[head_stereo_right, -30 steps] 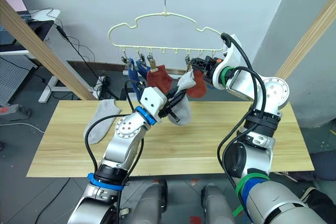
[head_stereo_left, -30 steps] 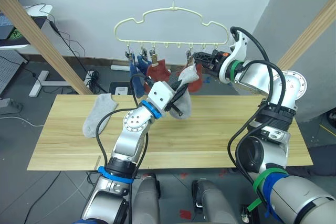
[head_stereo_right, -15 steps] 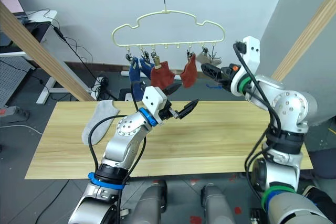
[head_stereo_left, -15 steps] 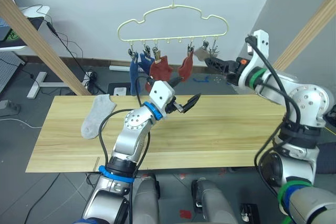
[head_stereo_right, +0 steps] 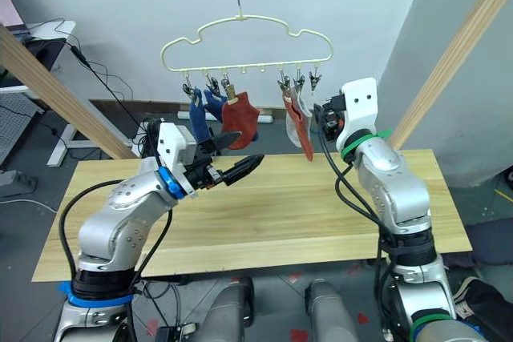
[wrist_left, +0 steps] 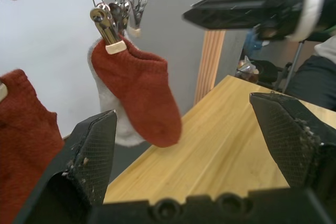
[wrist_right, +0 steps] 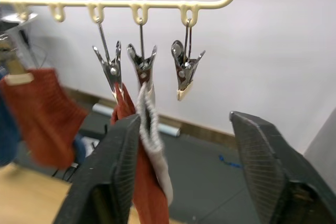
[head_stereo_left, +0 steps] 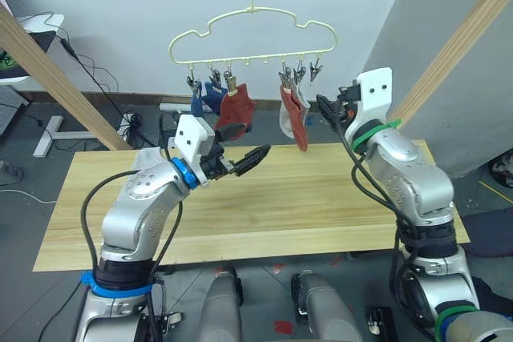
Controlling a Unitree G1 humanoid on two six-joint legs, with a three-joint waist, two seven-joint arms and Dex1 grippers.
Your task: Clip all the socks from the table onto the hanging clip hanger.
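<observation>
While both end effectors (head_stereo_left: 244, 143) (wrist_right: 181, 171) gape empty: five socks (head_stereo_left: 236, 108) clipped (two blue, two red, one grey).

The pale-yellow clip hanger (head_stereo_left: 252, 36) is hanging by its hook at about 12 o'clock above the table (head_stereo_left: 321, 198). It is shaped like a cloud. Two blue socks (head_stereo_left: 203, 102) and a rust red sock (head_stereo_left: 235, 110) are hanging from its left clips. Another rust red sock (head_stereo_left: 295, 116) and a light grey sock (head_stereo_left: 284, 122) are hanging side by side from clips nearer the right end. The last clip (wrist_right: 184, 71) is holding nothing. The long, light wooden table is lying flat below.
</observation>
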